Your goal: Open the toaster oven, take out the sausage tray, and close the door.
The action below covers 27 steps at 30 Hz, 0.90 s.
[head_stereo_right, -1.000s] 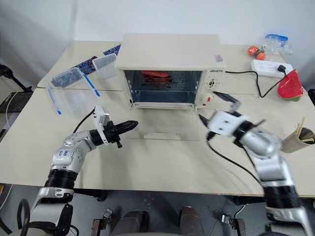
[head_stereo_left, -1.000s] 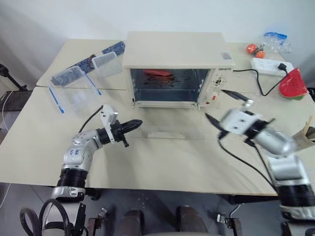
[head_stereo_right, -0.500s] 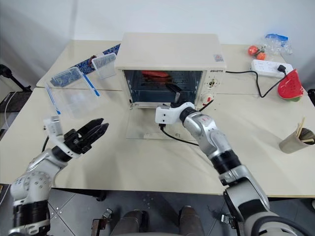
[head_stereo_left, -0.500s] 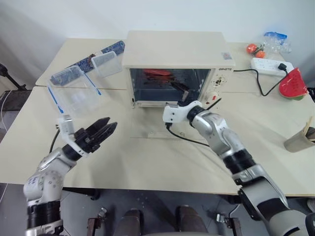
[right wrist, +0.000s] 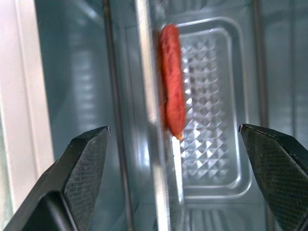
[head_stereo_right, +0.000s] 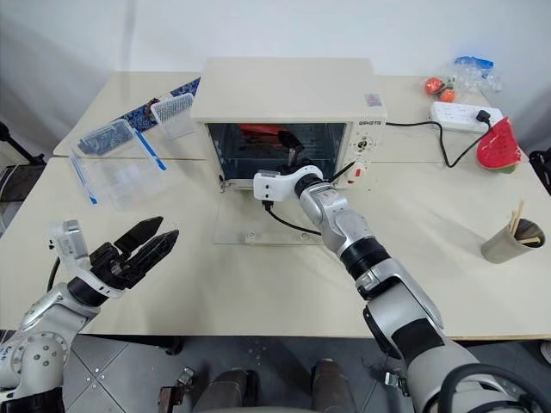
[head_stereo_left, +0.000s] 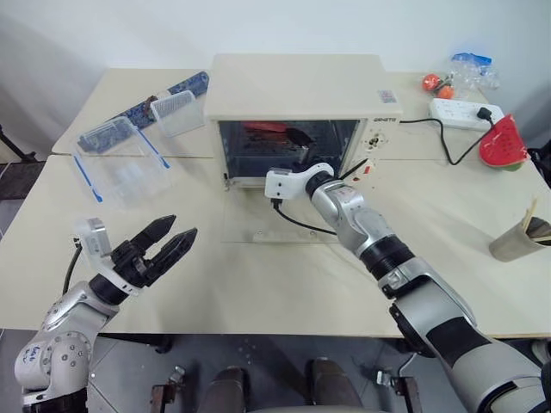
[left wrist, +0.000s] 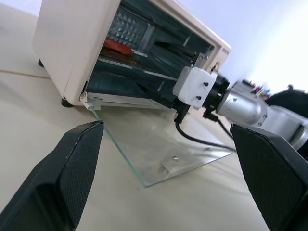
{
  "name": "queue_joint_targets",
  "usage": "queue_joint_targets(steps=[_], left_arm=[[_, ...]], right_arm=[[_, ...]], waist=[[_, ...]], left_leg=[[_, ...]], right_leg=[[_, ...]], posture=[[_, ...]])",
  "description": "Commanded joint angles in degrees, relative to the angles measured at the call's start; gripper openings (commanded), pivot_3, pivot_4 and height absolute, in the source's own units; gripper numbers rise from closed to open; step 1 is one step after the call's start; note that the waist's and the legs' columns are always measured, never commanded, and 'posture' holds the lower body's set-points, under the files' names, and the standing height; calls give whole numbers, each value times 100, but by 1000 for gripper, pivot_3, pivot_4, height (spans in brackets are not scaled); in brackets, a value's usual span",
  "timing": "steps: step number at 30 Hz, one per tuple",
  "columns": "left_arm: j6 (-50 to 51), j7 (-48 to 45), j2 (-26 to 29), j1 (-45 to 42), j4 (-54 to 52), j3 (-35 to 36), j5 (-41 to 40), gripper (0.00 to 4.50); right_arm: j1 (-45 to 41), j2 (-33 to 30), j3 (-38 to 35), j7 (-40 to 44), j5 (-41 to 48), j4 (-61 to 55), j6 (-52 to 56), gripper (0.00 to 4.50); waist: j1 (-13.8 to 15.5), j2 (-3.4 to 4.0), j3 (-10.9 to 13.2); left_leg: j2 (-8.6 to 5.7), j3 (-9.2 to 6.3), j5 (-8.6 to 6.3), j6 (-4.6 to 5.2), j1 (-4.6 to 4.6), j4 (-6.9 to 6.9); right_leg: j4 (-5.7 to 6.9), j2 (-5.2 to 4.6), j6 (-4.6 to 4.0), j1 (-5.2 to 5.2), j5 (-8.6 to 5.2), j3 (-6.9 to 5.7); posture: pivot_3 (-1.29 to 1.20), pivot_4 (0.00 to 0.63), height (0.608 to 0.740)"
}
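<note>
Our R gripper (head_stereo_left: 297, 140) is spread wide, empty, inside oven (head_stereo_left: 297, 103); sausage (right wrist: 172, 98) on tray (right wrist: 211, 110) at 12 o'clock.

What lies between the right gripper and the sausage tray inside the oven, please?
Nothing: in the right wrist view the open right gripper faces the sausage tray across bare oven space.

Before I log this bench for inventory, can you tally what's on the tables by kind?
Toaster oven: 1
Sausage tray: 1
Sausage: 1
Clear plastic containers: 2
Power strip: 1
Watermelon slice: 1
Paper cup: 1
Total of these: 8
</note>
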Motion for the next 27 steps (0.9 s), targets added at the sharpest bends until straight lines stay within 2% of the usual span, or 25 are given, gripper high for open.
queue_joint_targets(steps=[1, 12, 13, 22, 27], left_arm=[[-184, -93, 33, 66, -187, -60, 40, 4500], [-334, -171, 104, 21, -77, -146, 133, 4500], [-373, -185, 108, -19, -51, -160, 167, 4500], [-472, -209, 135, -415, 126, -338, 274, 4500], [-621, -307, 108, -1024, 458, -713, 535, 4500]], right_arm=[[-232, 40, 74, -118, -11, 71, 45, 3584], [-212, -106, 159, -70, -34, -177, 53, 148], [-191, -141, 167, 12, -50, -315, 57, 13], [-9, -327, 37, 574, 51, -1280, 176, 13], [132, -428, 38, 877, 156, -1588, 93, 13]], waist=[[-7, 0, 0], [-12, 0, 0], [-10, -1, -1], [-9, -1, 0], [-12, -1, 0]], left_leg=[[0, 0, 0, 0, 0, -2], [0, 1, 0, 0, 0, -21], [0, 1, 0, 0, 0, -22], [-1, 2, 0, 0, -3, -49], [-2, 7, 0, -1, -17, -65]], right_leg=[[0, 0, 0, 0, 0, 0], [1, 0, 0, -2, 0, 0], [1, 0, 0, -2, 0, 0], [-5, -1, 0, -14, 0, -2], [-1, -3, 0, -45, 0, -3]], posture=[[0, 150, 740], [0, 150, 740], [0, 150, 740], [0, 150, 740], [0, 150, 740]])
